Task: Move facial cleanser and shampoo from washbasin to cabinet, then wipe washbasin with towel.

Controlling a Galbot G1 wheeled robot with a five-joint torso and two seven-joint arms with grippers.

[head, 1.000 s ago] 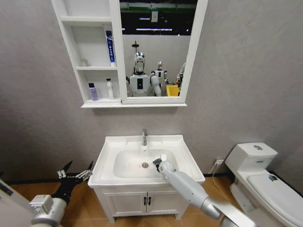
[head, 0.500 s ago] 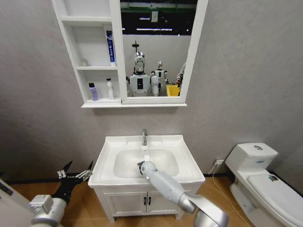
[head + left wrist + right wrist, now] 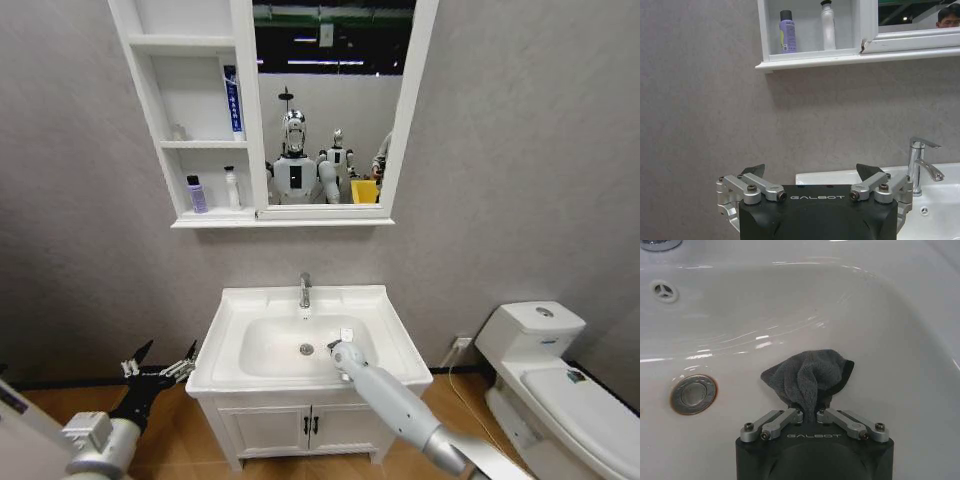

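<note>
The white washbasin (image 3: pixel 228 318) stands below the cabinet (image 3: pixel 150 110). My right gripper (image 3: pixel 338 350) is down in the bowl, just right of the orange-ringed drain (image 3: pixel 306 349). In the right wrist view it (image 3: pixel 810 412) is shut on the bunched dark grey towel (image 3: pixel 807 374), which is pressed on the bowl wall (image 3: pixel 885 340) beside the drain (image 3: pixel 693 394). On the cabinet's lowest shelf stand a purple bottle (image 3: pixel 197 194) and a white bottle (image 3: pixel 232 188); a blue-and-white tube (image 3: pixel 231 100) stands one shelf up. Which are the cleanser and shampoo I cannot tell. My left gripper (image 3: pixel 160 370) hangs open left of the basin.
The chrome tap (image 3: pixel 305 290) rises at the basin's back edge. Below is a two-door vanity (image 3: pixel 310 425). A white toilet (image 3: pixel 545 370) stands to the right. The left wrist view has the open left gripper (image 3: pixel 812 175) facing the wall, with the tap (image 3: pixel 920 162) beyond it.
My right gripper swept the towel left across the bowl over the drain, then back to the right of it. The left arm has not moved.
</note>
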